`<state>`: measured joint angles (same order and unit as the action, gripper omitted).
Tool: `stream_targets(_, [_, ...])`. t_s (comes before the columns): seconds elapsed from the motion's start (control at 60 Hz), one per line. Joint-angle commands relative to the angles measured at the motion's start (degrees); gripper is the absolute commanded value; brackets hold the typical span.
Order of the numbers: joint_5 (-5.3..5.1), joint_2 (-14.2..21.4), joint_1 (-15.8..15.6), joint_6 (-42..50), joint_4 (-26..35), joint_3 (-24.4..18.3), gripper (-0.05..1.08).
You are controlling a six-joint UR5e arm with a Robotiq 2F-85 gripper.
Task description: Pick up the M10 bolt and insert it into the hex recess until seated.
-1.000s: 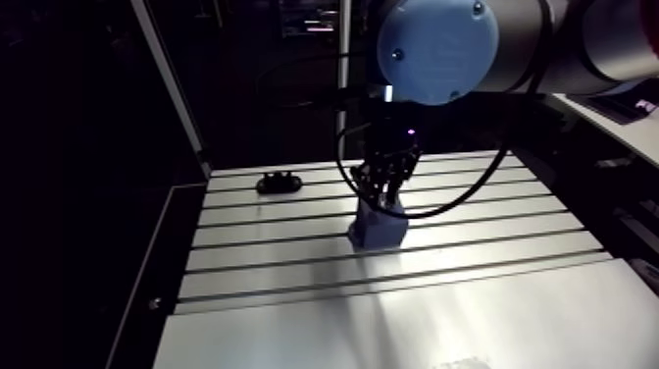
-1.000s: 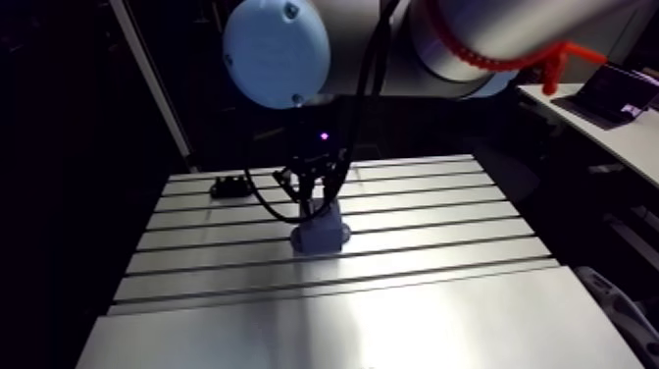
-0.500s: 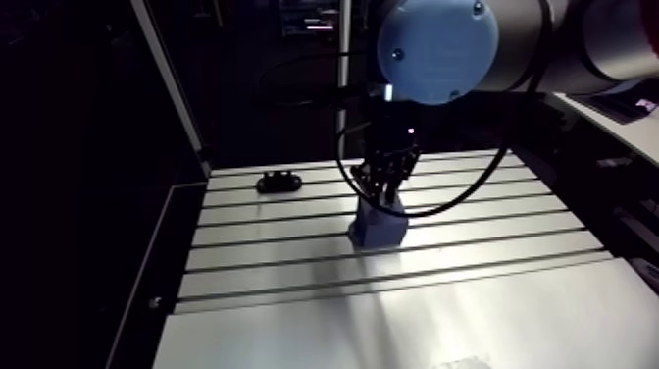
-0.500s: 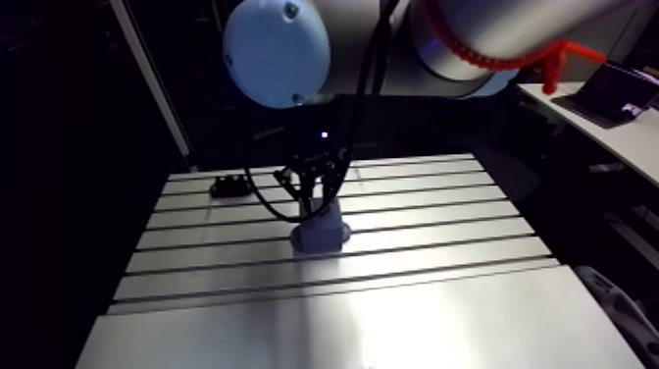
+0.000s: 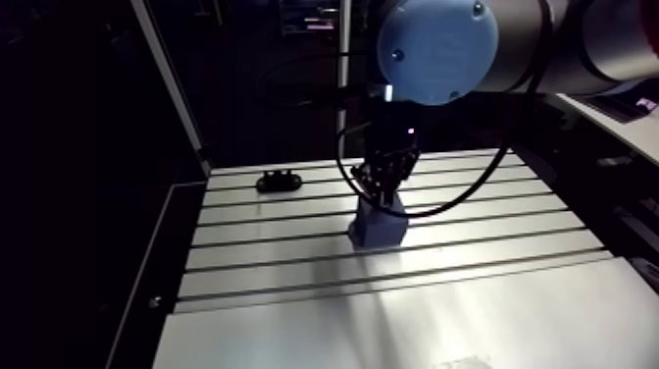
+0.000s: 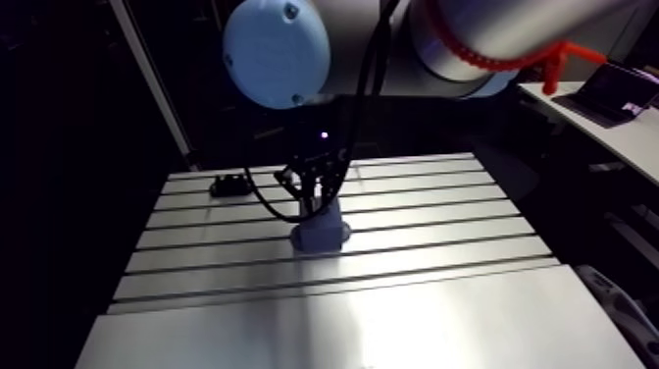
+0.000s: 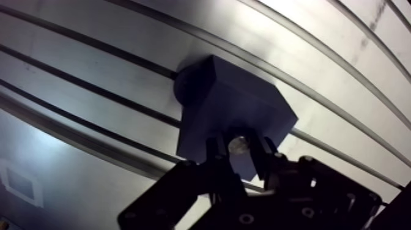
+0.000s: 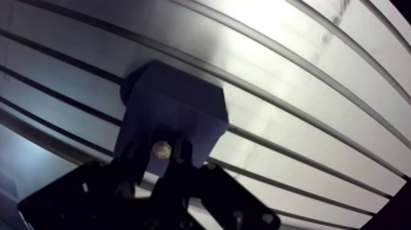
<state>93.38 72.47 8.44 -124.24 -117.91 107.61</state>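
In the arm view, a slotted aluminium table (image 5: 471, 294) was seen filling the lower half of the frame. A blue block (image 5: 379, 232) was set flat near the table's centre, probably so that its top face was kept turned upward. The gripper (image 7: 238, 154) was held pointing straight down over the block from the upper middle of the frame, presumably so that the bolt could be lowered in line with the recess.

In the wrist view, the M10 bolt (image 8: 161, 148) was shown pinched between the two fingers. Its bright round end was turned toward the camera, directly over the block's top face. The hex recess was hidden beneath the bolt and the fingers, so it could not be told whether the bolt had entered it or was seated.

A small black object (image 5: 278, 181) was seen at the upper left of the table, well apart from the block and apparently not needed for the insertion.
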Motion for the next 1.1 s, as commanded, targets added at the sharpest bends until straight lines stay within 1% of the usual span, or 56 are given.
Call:
stream_targets(0.017, [0.0,-0.01,0.0,0.0,0.0,0.09,0.65])
stream_targets(1.1, [0.0,-0.36,0.0,0.0,-0.35,-0.07,0.69])
